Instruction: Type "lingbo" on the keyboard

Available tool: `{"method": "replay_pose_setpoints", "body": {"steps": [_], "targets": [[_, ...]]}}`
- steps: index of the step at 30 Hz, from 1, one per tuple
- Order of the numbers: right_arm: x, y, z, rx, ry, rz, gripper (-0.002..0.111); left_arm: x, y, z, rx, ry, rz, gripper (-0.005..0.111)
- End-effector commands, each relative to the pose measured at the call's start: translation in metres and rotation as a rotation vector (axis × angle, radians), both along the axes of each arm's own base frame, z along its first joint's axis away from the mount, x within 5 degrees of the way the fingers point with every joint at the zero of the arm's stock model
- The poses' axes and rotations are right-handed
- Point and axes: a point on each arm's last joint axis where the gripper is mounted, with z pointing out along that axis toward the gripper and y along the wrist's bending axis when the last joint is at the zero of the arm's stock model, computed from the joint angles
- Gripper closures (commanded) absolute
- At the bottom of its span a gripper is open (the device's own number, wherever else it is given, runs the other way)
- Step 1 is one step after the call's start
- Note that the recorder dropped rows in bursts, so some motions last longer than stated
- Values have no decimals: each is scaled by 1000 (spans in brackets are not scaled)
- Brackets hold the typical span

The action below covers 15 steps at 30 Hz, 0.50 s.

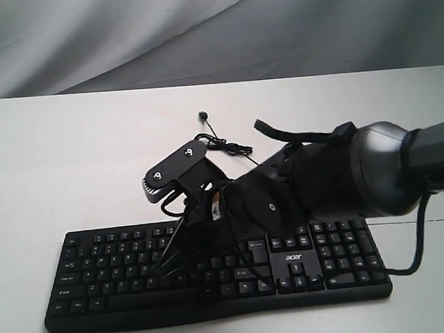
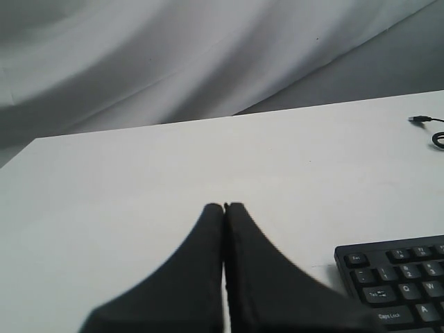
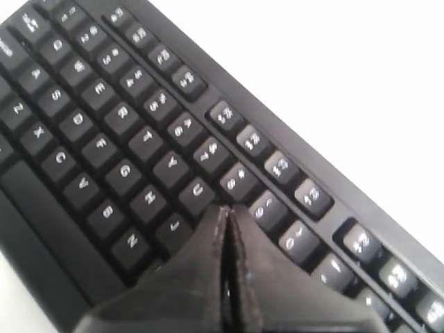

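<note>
The black keyboard (image 1: 121,253) with white legends and an "acer" logo (image 1: 294,257) lies near the table's front edge. My right gripper (image 1: 166,267) reaches across from the right, shut with nothing in it, its tips just above the letter keys at the keyboard's middle-left. In the right wrist view the shut tips of that gripper (image 3: 225,209) sit just beside the U key (image 3: 196,191) and the J key (image 3: 173,225), hiding the key under them. My left gripper (image 2: 224,207) is shut and empty over bare table, to the side of the keyboard's Esc corner (image 2: 357,259).
The keyboard's thin black cable (image 1: 222,144) curls on the white table (image 1: 69,162) behind it, ending in a plug (image 1: 202,116). The right arm's bulky body (image 1: 359,168) hangs over the keyboard's right half. A grey cloth backdrop (image 1: 197,31) rises behind the table.
</note>
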Motion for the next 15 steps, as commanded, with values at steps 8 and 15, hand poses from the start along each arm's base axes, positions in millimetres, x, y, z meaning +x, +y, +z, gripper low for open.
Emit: {"method": "replay_pose_setpoints", "body": {"steps": [8, 15], "targets": [[13, 13, -8, -27, 8, 19, 108, 0, -1, 0, -5, -10, -8, 107], [13, 13, -9, -38, 6, 27, 108, 0, -1, 0, -5, -10, -8, 107]]}}
